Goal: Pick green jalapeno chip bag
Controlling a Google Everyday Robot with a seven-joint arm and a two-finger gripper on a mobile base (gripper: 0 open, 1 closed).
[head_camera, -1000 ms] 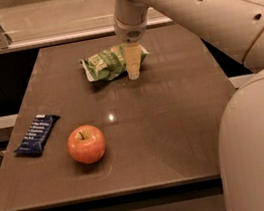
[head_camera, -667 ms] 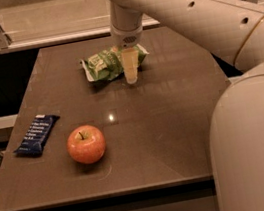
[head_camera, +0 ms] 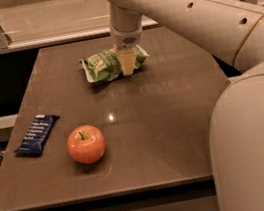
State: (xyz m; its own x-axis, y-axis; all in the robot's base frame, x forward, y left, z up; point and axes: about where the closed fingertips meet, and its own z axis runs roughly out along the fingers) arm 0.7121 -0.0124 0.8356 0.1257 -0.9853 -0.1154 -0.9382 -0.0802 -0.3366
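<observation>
The green jalapeno chip bag (head_camera: 103, 65) lies crinkled on the far middle of the brown table (head_camera: 174, 115), with a white logo patch at its left and pale crimped ends. My gripper (head_camera: 127, 63) hangs straight down from the white arm and sits over the right half of the bag, down at the bag's level. It hides part of the bag behind it.
A red apple (head_camera: 86, 144) stands near the table's front left. A dark blue wrapped bar (head_camera: 37, 134) lies at the left edge. My white arm and body (head_camera: 247, 123) fill the right side. A glass rail (head_camera: 31, 23) runs behind the table.
The arm has moved down a little, carrying the gripper lower over the bag's right half. The bag, apple and bar have not moved.
</observation>
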